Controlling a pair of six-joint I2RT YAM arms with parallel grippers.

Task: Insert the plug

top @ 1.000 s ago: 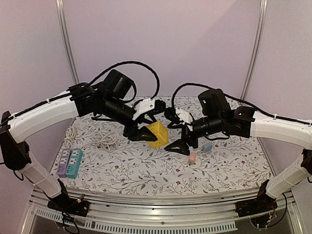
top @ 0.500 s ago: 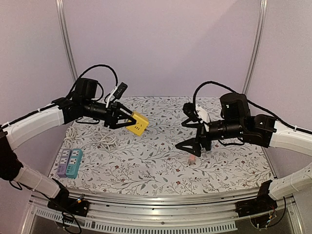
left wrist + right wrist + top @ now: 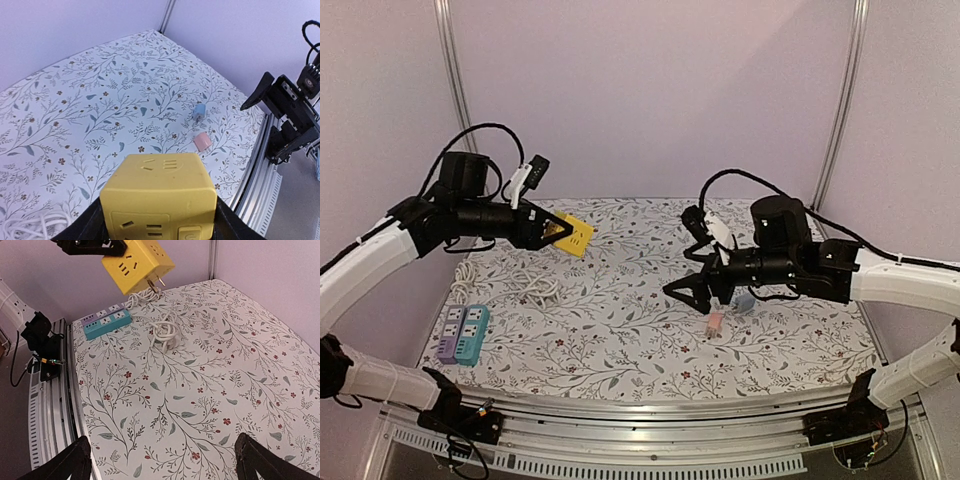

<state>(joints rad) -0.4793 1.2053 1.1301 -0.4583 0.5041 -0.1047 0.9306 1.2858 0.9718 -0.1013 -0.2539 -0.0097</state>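
My left gripper point(image 3: 552, 233) is shut on a yellow cube socket point(image 3: 573, 234) and holds it in the air above the back left of the table; the cube fills the bottom of the left wrist view point(image 3: 159, 198) and shows in the right wrist view point(image 3: 137, 264) with its prongs out. My right gripper point(image 3: 692, 292) is open and empty, above the middle right of the table. A pink plug point(image 3: 715, 322) lies on the cloth just below it, and a light blue plug point(image 3: 745, 301) beside it. Both plugs also show in the left wrist view, pink point(image 3: 203, 142) and blue point(image 3: 199, 112).
A teal and purple power strip point(image 3: 462, 333) lies at the front left, with a coiled white cable point(image 3: 525, 285) behind it. The strip point(image 3: 106, 321) and cable point(image 3: 165, 331) also show in the right wrist view. The table carries a floral cloth point(image 3: 620, 340).
My left gripper has carried the yellow cube up and back to the left, away from the centre. My right gripper has moved a little left over the pink plug.
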